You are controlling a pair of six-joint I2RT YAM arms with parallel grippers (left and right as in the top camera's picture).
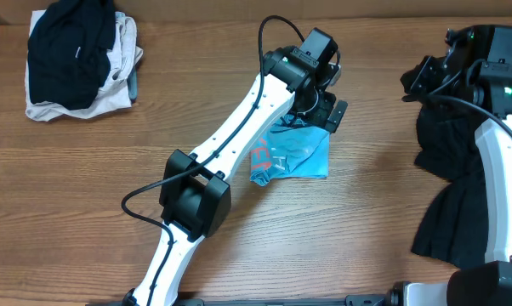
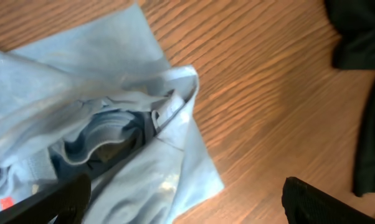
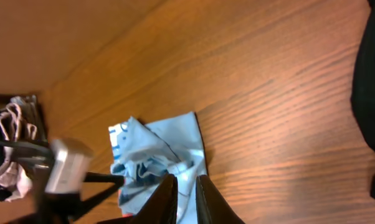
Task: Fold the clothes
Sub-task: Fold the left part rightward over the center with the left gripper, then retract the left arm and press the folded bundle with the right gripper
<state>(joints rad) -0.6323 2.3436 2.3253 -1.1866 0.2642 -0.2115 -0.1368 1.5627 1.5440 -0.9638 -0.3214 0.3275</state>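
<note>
While the left gripper (image 1: pixel 327 109) is held just above the light blue garment (image 1: pixel 294 155), its jaws are seen wide apart in the left wrist view, and nothing is gripped between them. The garment is found near the centre of the wooden table (image 1: pixel 86 170), a little toward 3 o'clock. It is not folded. It is bunched into a rough square, with wrinkles raised in the middle and flatter corners at 3 and 5 o'clock. A red and white print is seen at its 9 o'clock edge. In the left wrist view a darker blue neck opening with a small label (image 2: pixel 166 111) is shown. The right gripper (image 3: pixel 186 200) is kept high at 2 o'clock, its fingers almost together, and nothing is held. A black cloth (image 1: pixel 456 200) is spread at 4 o'clock, and a pile of black and pale clothes (image 1: pixel 77 59) is placed at 10 o'clock.
</note>
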